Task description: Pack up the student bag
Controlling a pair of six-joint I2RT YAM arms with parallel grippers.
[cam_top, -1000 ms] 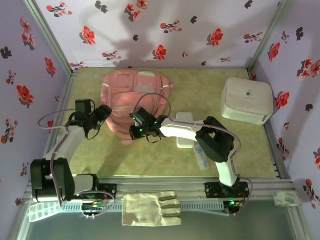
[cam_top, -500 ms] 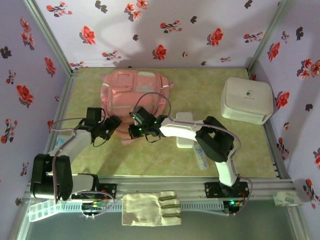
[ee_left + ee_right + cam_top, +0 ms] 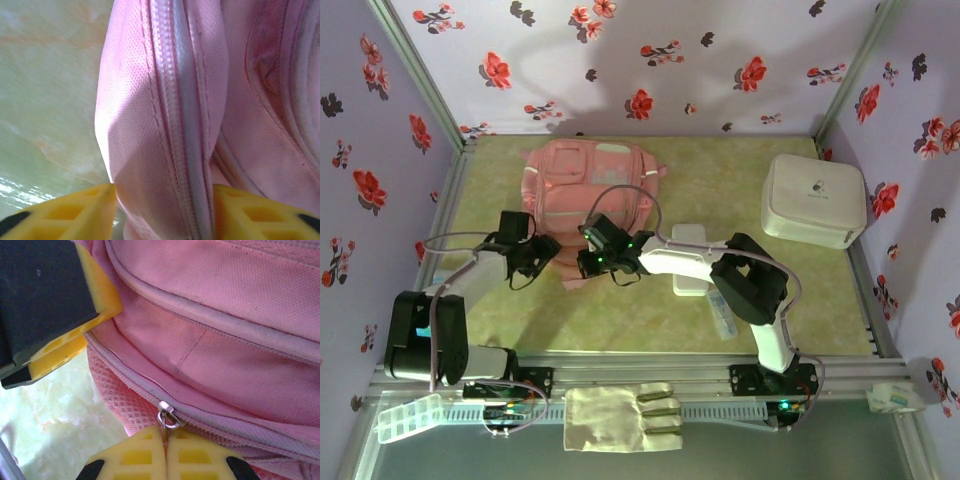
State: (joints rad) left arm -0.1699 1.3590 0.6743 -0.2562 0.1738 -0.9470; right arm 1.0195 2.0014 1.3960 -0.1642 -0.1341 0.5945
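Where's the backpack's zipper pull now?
Bottom centre, right wrist view: the small metal zipper pull is pinched in the right gripper, at the near edge of the soft pink fabric backpack.

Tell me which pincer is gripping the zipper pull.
The right pincer, shut on the metal zipper pull; the left pincer straddles a fold of the student bag.

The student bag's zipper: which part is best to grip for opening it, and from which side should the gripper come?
Grip the small metal zipper pull, coming from the bag's near edge. It sticks out of the soft student bag toward the arms, thin enough for closed fingers; the right gripper pinches it this way.
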